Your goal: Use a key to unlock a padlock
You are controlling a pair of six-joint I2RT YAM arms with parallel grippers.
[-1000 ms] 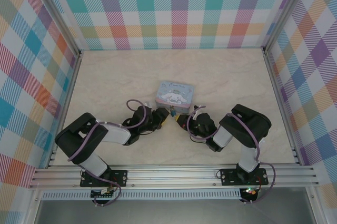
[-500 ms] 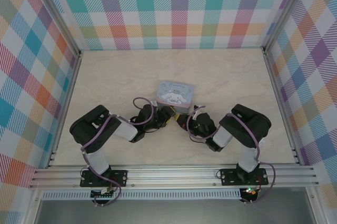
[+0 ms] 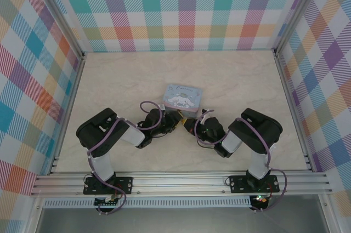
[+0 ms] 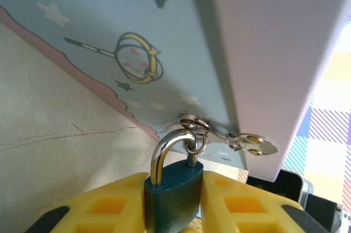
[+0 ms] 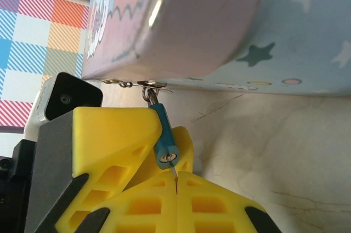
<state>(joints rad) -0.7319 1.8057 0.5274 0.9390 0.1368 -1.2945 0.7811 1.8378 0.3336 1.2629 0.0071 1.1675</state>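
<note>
Pale marbled tabletop [image 3: 120,79], boxed on three sides by plaid walls [image 3: 181,8], with an aluminium rail [image 3: 181,181] at the near edge where my two arms are bolted. Item one: pale blue cartoon tin [image 3: 182,97], lying flat near the middle of the surface. Both of my wrists meet just in front of its near side. Item two: the padlock [image 4: 173,194], with a dark bluish body and a silver shackle [image 4: 163,151], upright in my left wrist view just beside the tin's wall. My left gripper [image 3: 171,121] is clamped on it, with a yellow finger [image 4: 109,205] pressed to either flank of the body. Item three: a small ring [image 4: 193,144] threaded on the shackle, which links on to a flat metal piece [image 4: 253,145] lying against the tin's lower edge. Item four: the key [image 5: 174,171], a thin grey sliver. My right gripper [image 5: 176,186] is closed tight on it, yellow fingers together with the blade coming out of the seam between them. The tip of the blade meets the keyhole end of the padlock body. I cannot tell how far it has entered. From my right wrist the padlock slants, shackle end up by the tin's rounded corner, keyhole end down toward my fingers.
</note>
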